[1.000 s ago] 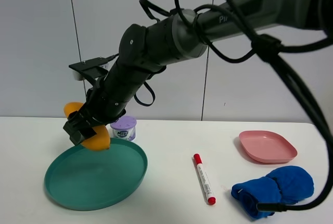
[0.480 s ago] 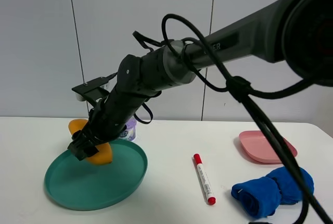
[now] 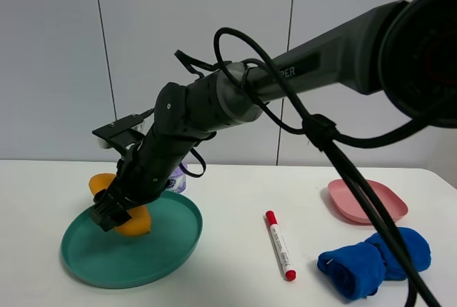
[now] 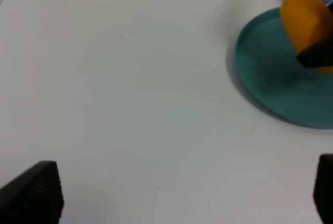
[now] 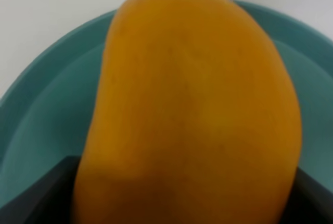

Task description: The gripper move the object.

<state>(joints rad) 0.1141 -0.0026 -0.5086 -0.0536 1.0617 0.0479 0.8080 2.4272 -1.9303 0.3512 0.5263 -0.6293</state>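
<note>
The right fingers (image 3: 106, 215) have lowered the mango (image 3: 136, 223) down into the teal plate (image 3: 146, 258).

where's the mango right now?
Exterior high view, left side: the mango is gripped in the right claw, low over the back-left part of the teal plate; I can't tell whether it touches the plate.

Smooth orange-yellow mango (image 3: 137, 223), tilted, clamped in the black end effector (image 3: 113, 212), low over the far-left teal plate (image 3: 182, 239).
</note>
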